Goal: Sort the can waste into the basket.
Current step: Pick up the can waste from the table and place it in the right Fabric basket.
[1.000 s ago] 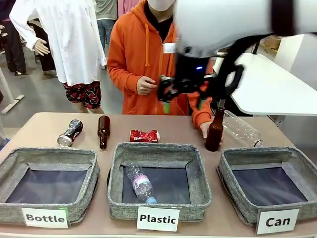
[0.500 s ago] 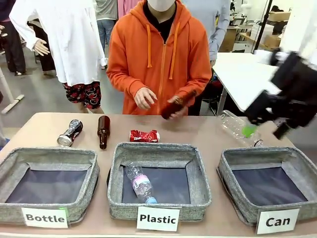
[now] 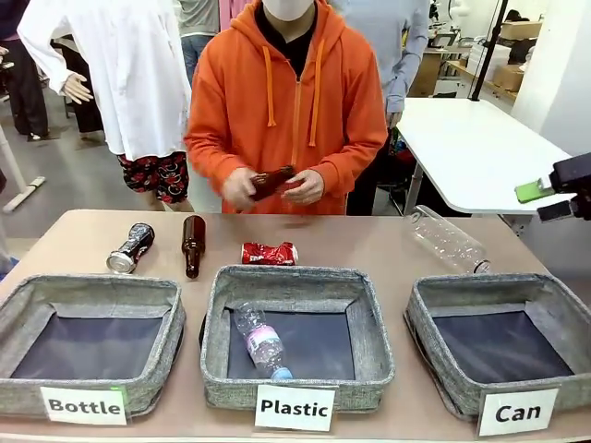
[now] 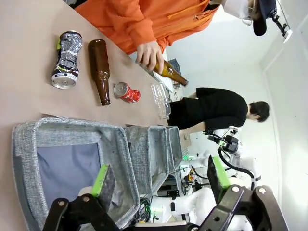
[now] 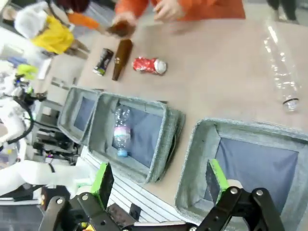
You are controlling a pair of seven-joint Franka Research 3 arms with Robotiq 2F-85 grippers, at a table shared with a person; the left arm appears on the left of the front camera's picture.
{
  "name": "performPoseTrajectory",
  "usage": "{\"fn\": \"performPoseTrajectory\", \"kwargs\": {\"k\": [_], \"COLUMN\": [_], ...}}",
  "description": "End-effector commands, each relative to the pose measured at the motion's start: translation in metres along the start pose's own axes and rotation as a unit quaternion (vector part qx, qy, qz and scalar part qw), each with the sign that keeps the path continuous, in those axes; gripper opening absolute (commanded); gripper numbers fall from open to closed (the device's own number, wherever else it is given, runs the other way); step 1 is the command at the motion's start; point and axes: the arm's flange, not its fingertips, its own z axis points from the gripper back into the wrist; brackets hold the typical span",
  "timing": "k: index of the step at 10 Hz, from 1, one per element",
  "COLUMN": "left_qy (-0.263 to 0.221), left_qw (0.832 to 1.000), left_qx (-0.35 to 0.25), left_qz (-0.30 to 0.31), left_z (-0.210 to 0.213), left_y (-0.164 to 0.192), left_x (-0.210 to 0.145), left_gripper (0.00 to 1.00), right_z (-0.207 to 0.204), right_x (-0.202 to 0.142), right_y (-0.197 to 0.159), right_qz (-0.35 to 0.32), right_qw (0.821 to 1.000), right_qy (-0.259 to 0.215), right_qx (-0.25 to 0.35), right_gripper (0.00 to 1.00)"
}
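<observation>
Three white labels front the baskets (image 3: 295, 277) — "Bottle" label (image 3: 85, 405), "Plastic" label (image 3: 295, 407), "Can" label (image 3: 517, 413).

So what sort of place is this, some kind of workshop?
Most likely a robotics lab staging a waste-sorting trial. A labelled Bottle basket, Plastic basket and Can basket sit on the table. The right gripper hangs open to one side, and a white worktable stands behind the person.

Bright, even light over a workroom, and we're looking across the tan tabletop (image 3: 360, 242).

Grey floor (image 3: 65, 180) stretches away on the far left. On the right a white table (image 3: 480, 148) juts in, with a black pole (image 3: 488, 44) rising behind it. Cardboard boxes (image 3: 507, 76) sit farther back, and a plain white wall (image 3: 565, 83) closes the right edge.
</observation>
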Motion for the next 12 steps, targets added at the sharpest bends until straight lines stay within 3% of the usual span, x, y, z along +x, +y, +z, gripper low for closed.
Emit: {"fn": "performPoseTrajectory", "kwargs": {"k": [1,3,4,5,7,8,10,12], "left_qy": [-0.002,-0.002,0.000,-0.064,-0.150,-0.159,-0.154,-0.129], "left_qw": [1.000,1.000,1.000,0.998,0.984,0.982,0.979,0.980], "left_qx": [-0.008,-0.008,0.000,-0.018,-0.091,-0.095,-0.131,-0.148], "left_qz": [-0.010,-0.010,0.000,-0.022,-0.044,-0.041,-0.008,0.012], "left_z": [0.000,0.000,0.000,0.050,0.146,0.173,0.201,0.195], "left_y": [0.000,0.000,0.000,-0.031,-0.071,-0.074,-0.062,-0.050], "left_x": [0.000,0.000,0.000,0.014,0.018,0.016,0.015,0.014], "left_gripper": [1.00,1.00,1.00,1.00,1.00,1.00,1.00,1.00], "right_z": [0.005,-0.037,-0.069,-0.105,-0.172,-0.200,-0.259,-0.319], "right_x": [-0.001,0.034,0.058,0.085,0.129,0.143,0.154,0.159], "right_y": [0.007,0.075,0.105,0.128,0.159,0.167,0.186,0.193], "right_qz": [0.001,-0.023,-0.024,-0.019,0.006,0.004,0.002,0.017], "right_qw": [1.000,0.989,0.982,0.974,0.961,0.955,0.946,0.943], "right_qy": [-0.004,0.043,0.059,0.090,0.146,0.159,0.157,0.165], "right_qx": [0.000,-0.142,-0.179,-0.207,-0.236,-0.250,-0.285,-0.290], "right_gripper": [1.00,1.00,1.00,1.00,1.00,1.00,1.00,1.00]}}
